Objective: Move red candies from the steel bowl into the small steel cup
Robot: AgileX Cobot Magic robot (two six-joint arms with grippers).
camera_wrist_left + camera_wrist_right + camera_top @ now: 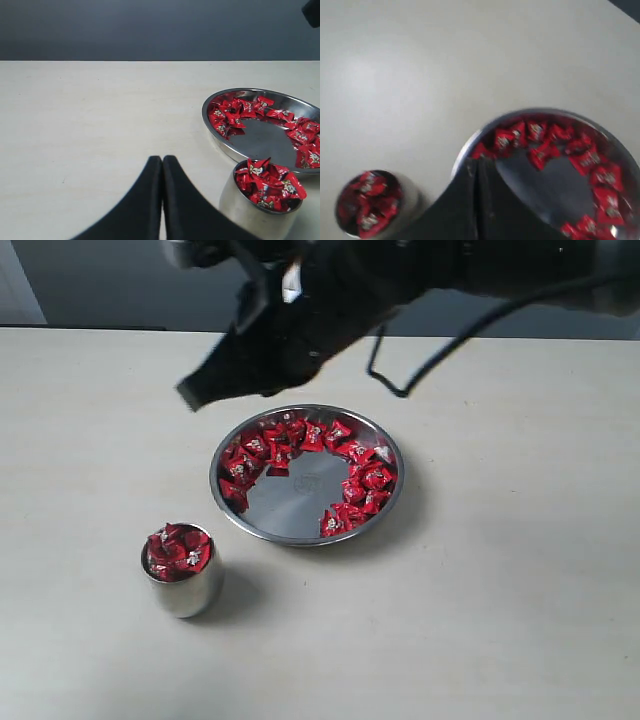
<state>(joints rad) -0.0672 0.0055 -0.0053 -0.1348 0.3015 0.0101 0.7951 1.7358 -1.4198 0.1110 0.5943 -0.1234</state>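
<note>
From the room camera, the right gripper (190, 392) hangs over the back rim of the steel bowl (300, 508), which sits mid-desk. The small steel cup (186, 592) stands near it, farther from the desk's back edge, piled high with red candies (178, 550).

The left wrist camera shows the left gripper (162, 159) pinched shut on nothing, held well above the desk and pointing nearly level.

The right wrist camera shows the right gripper's fingers pressed together. I see no candy there, so maybe it missed. Also, the cup is so full that one more candy could slide off and roll away.
</note>
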